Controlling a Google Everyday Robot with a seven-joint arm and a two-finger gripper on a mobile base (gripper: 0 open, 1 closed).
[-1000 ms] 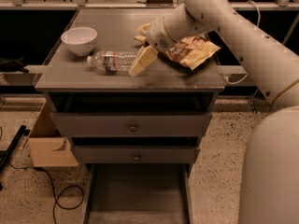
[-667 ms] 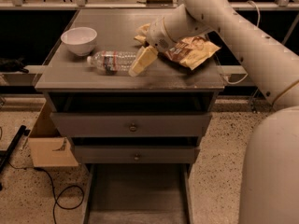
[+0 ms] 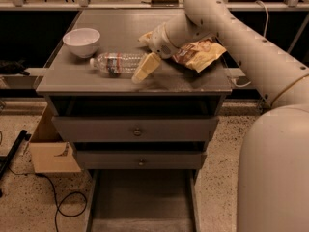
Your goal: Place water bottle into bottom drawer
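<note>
Lying on its side near the front of the cabinet (image 3: pixel 125 25) top, the water bottle (image 3: pixel 116 63) had its white cap toward the cabinet's left edge, just short of a white bowl (image 3: pixel 82 40) at the top's left rear. The gripper (image 3: pixel 146 67) reached down from the cabinet's right side and sat against the bottle's base end, its cream tip overlapping the clear plastic; it had not yet closed on the bottle. That low, slanted approach looked suited to a bottle that could roll, meeting it across the body rather than at the cap. A crinkled snack bag (image 3: pixel 200 52) lay on the cabinet top's right, partly under the arm (image 3: pixel 231 33). At the cabinet's foot the bottom drawer (image 3: pixel 140 202) stood pulled out, presumably ready to receive the bottle, while the two knobbed drawers (image 3: pixel 137 128) above sat shut.
</note>
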